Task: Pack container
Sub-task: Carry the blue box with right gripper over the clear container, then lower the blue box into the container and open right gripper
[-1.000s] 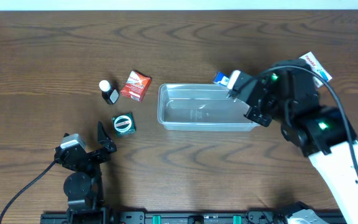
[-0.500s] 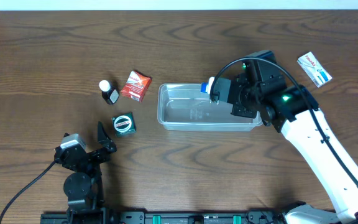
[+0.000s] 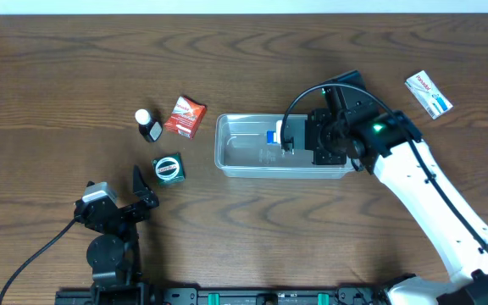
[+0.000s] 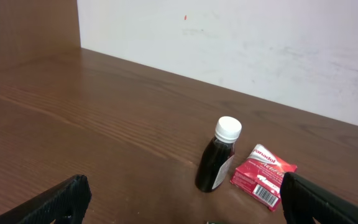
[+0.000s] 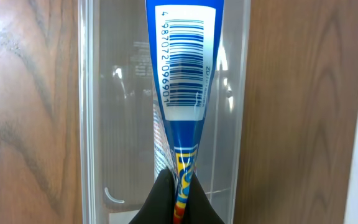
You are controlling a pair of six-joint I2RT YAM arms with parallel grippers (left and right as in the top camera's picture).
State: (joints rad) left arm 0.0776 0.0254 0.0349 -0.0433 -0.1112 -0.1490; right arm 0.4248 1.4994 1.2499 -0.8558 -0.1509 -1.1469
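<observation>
One arm outstretched: right pincer [image 5: 179,186] gripping blue packet [image 5: 182,68], apparently above container [image 3: 227,163]; left pincer [image 3: 144,191] released.

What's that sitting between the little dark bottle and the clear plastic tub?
A small red box lies between the bottle and the left end of the container. The overhead view shows it.

Container [image 3: 244,158] clear glossy plastic; blue packet [image 5: 182,74] glossy (printed); table [image 3: 58,68] matt wood.
</observation>
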